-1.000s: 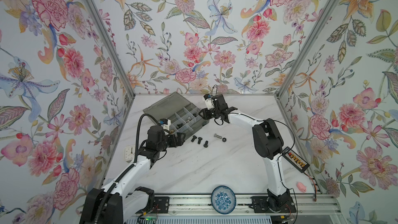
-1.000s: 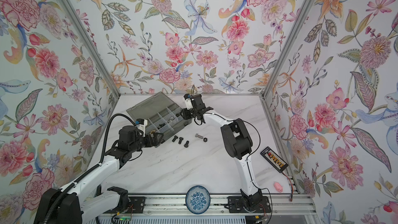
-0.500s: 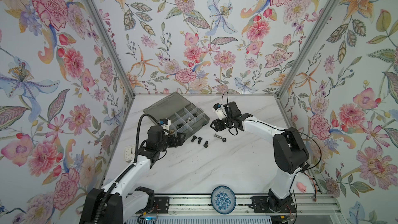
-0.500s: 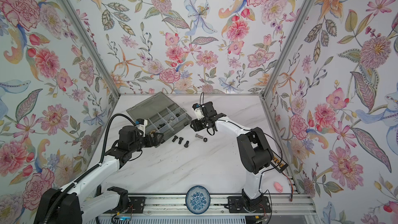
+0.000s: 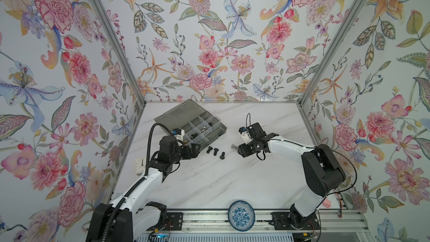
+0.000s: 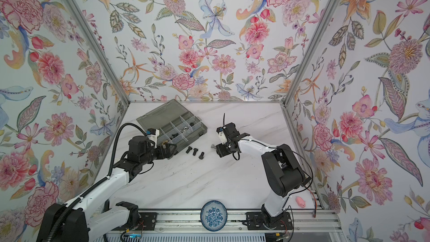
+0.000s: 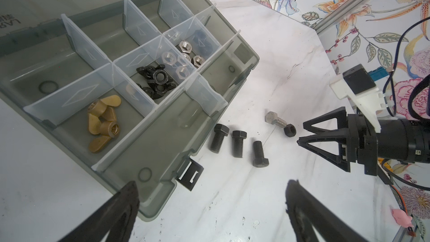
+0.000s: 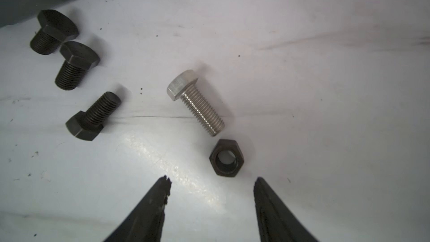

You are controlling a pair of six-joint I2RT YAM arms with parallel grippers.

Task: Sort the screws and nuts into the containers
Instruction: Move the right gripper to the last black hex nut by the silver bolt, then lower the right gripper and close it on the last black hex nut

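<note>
Now, right jaws: half open, empty, short of black nut [image 8: 226, 158].
Left jaws: wide open, empty.
Nut: on tabletop [image 8: 325, 77] right of organizer box [image 7: 162, 145], beside silver bolt [image 8: 196, 103] tip.
Risk: pinch may flick nut, roll bolt.

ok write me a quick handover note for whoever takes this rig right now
Left tool: open, empty, over the near corner of the organizer box.
Right tool: open, empty, just short of the black hex nut.
Done: brass wing nuts, black nuts and silver nuts each lie in their own compartment.
Left: three black bolts, the silver bolt and that hex nut lie loose on the table beside the box.
</note>
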